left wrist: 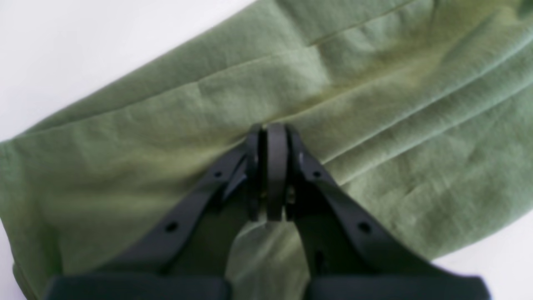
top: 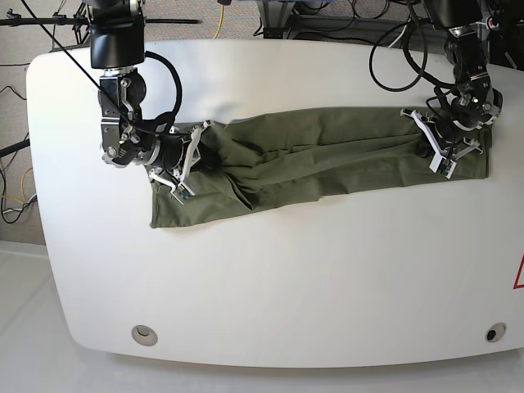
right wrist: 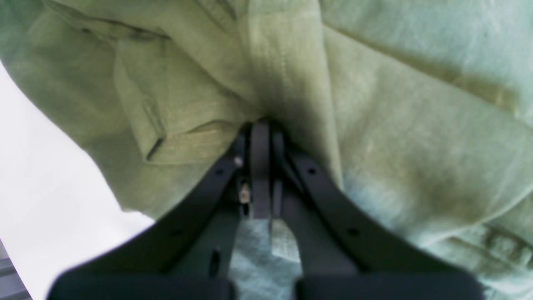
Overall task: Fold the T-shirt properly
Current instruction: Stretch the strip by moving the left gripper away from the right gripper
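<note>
1. We see the left gripper (left wrist: 268,131) with its jaws pressed together, pinching a fold of the T-shirt (left wrist: 291,104); cloth bunches at the tips and creases fan out from them.
2. The right gripper (right wrist: 261,127) is likewise closed on the cloth, jaws tight together, with a hemmed flap just to one side of the tips.
3. In the base view the left gripper (top: 442,146) sits at that view's right end of the T-shirt (top: 319,164), its arm coming down from the top right corner, wrist bent low over the cloth.
4. The right gripper (top: 196,155) sits at the other end, arm hanging from the top left, forearm turned sideways so the gripper points toward the middle of the garment.
5. The T-shirt lies stretched in a long narrow band between the two grippers across the upper half of the surface (top: 270,286), wrinkled lengthwise, wider and lumpier at the base view's left end.
6. Its right end is close to the surface edge; the left end stays well in from the rim.
7. We note wide bare white surface in front of the garment, and a narrower bare strip behind it.
8. Two small round holes (top: 144,332) sit near the front corners; cables hang beyond the back edge.
</note>
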### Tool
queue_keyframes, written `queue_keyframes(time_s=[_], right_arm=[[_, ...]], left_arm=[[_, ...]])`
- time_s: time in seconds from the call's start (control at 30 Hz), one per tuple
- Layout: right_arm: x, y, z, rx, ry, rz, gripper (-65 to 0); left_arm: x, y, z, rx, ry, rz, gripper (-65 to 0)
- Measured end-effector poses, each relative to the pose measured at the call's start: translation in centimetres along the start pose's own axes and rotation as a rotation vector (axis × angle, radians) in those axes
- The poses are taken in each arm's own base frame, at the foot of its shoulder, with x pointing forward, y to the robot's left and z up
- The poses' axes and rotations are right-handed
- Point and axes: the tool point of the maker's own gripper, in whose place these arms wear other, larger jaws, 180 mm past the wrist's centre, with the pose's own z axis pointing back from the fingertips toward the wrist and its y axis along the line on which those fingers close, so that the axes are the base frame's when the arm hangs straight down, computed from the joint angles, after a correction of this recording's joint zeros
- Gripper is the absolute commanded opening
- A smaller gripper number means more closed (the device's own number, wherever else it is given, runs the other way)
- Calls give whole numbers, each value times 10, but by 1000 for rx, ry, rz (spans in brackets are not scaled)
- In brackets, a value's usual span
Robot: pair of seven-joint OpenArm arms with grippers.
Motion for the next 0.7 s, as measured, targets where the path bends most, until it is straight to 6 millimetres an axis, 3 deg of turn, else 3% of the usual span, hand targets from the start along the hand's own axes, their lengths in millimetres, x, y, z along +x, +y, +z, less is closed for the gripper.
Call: queue_keyframes(time_s=[0.33,0.7], right_arm=[[5,-4,1,-29,11,14,-650],[4,-4,2,-41,11,28,-650]], left_arm=[[15,6,-5,8,-18,-4,-646],[6,4,-4,6,4,-1,-649]])
